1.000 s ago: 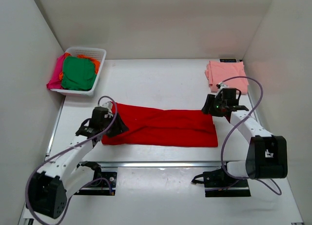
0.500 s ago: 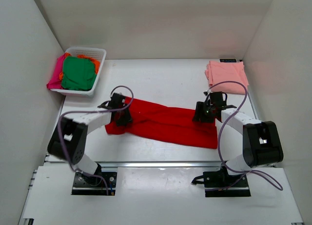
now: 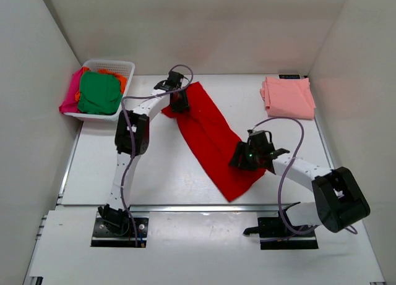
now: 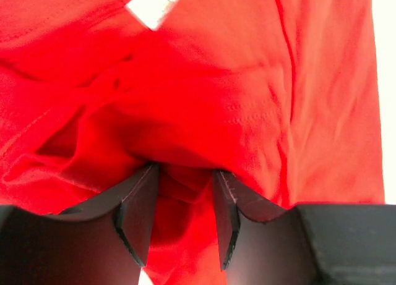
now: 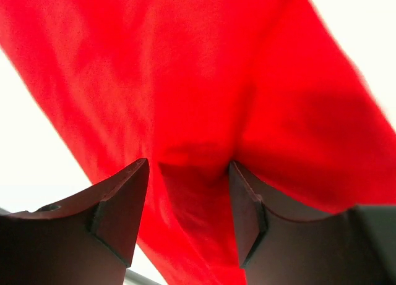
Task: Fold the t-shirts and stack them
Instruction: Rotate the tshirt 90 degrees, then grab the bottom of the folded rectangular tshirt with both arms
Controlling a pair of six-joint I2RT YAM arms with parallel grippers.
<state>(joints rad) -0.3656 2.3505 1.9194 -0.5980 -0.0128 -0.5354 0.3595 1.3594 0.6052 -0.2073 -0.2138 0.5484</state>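
Observation:
The bright red t-shirt (image 3: 210, 136) lies folded into a long strip, running diagonally from back left to front right on the table. My left gripper (image 3: 179, 101) is part open at its far end; in the left wrist view the gripper (image 4: 184, 174) has bunched red cloth (image 4: 204, 99) between its fingers. My right gripper (image 3: 243, 159) is part open at the cloth near the near end; in the right wrist view the gripper (image 5: 189, 164) has red cloth (image 5: 185, 81) between its fingers. The pale salmon-pink t-shirt (image 3: 288, 97) lies folded at the back right.
A white lattice basket (image 3: 127, 67) at the back left holds green (image 3: 99, 92), orange (image 3: 117, 78) and magenta (image 3: 70, 94) t-shirts. White walls close in the table on the left, back and right. A rail runs along the near edge (image 3: 185, 206).
The red strip has swung from lying across the front to a diagonal. My left gripper carried its end far back and a little right; my right gripper moved nearer and left with its end.

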